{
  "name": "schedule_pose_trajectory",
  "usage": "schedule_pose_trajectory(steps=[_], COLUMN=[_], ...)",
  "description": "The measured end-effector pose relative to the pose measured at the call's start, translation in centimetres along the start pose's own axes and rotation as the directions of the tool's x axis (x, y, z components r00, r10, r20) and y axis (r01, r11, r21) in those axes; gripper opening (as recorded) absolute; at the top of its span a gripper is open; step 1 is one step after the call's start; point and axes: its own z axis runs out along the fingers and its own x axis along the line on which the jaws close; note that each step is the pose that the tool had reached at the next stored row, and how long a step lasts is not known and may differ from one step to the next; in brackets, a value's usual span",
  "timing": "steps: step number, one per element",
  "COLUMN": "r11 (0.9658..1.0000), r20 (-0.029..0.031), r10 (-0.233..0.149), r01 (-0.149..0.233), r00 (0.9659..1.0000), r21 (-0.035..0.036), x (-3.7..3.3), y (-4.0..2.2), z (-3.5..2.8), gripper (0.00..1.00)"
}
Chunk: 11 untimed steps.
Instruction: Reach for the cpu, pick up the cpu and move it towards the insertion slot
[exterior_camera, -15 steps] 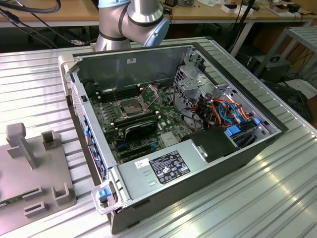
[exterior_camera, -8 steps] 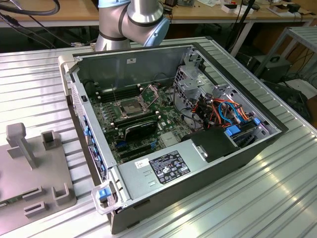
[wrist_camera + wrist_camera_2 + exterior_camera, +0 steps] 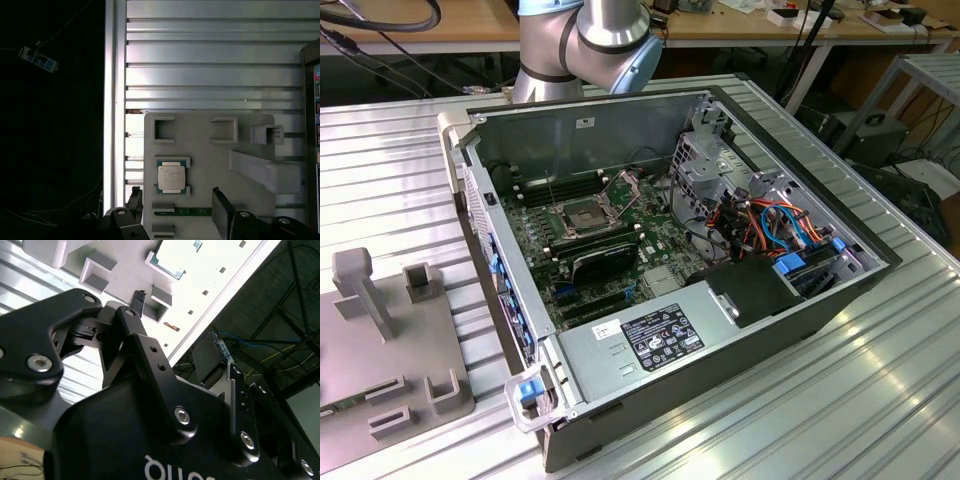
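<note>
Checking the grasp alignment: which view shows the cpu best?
The first wrist view: the cpu lies face-up in its holder on the grey plate, ahead of the gripper, jaws open. The second wrist view catches that holder obliquely, in glare; the exterior view gives part of the plate.

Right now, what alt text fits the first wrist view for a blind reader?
A silver cpu sits untouched in a holder on a grey fixture plate. The gripper hovers near it, black fingers spread open. The plate lies on a ribbed metal table.
</note>
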Motion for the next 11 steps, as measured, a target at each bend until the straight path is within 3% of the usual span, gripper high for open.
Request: schedule_pose_trajectory(steps=[11], r11=[1.0000], r20=[0.0000], r10=[0.000], r01=[0.000], r00=[1.0000], r21=[0.0002], x=[0.00], y=[-0.01], z=[0.20], gripper=[0.66])
